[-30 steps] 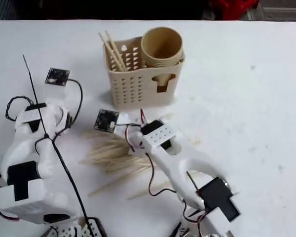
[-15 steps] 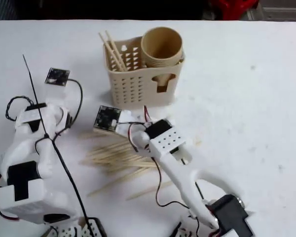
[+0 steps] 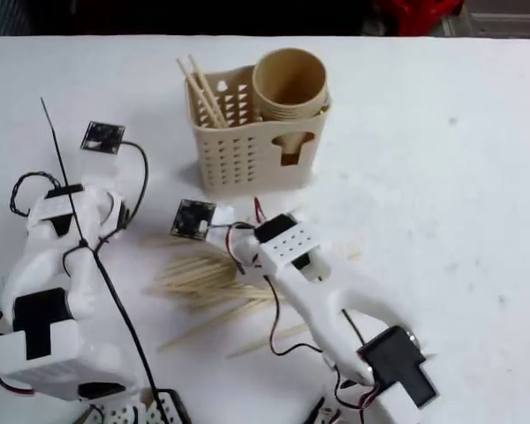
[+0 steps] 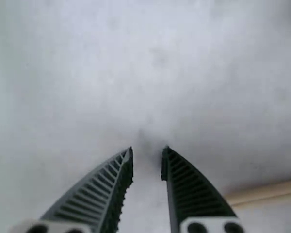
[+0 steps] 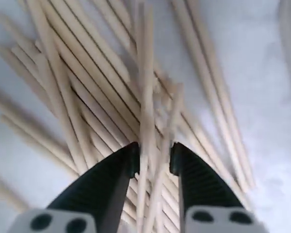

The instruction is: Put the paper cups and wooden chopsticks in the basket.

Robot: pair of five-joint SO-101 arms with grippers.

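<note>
The beige slotted basket stands at the back of the table with stacked paper cups and a few wooden chopsticks inside. A loose pile of chopsticks lies in front of it. My right arm's wrist hangs over the pile's right end. In the right wrist view my right gripper is closed on a couple of chopsticks that run between its fingers, above the pile. My left gripper points at bare table, its fingers nearly together with nothing between them.
The left arm rests at the table's left with cables around it. Two small black boards are mounted on the arms' wrists. Two chopsticks lie beside the left gripper. The table's right half is bare white.
The right arm's wrist shifted slightly to the right and toward the front half a second ago, then came back over the pile. The left arm has stayed still.
</note>
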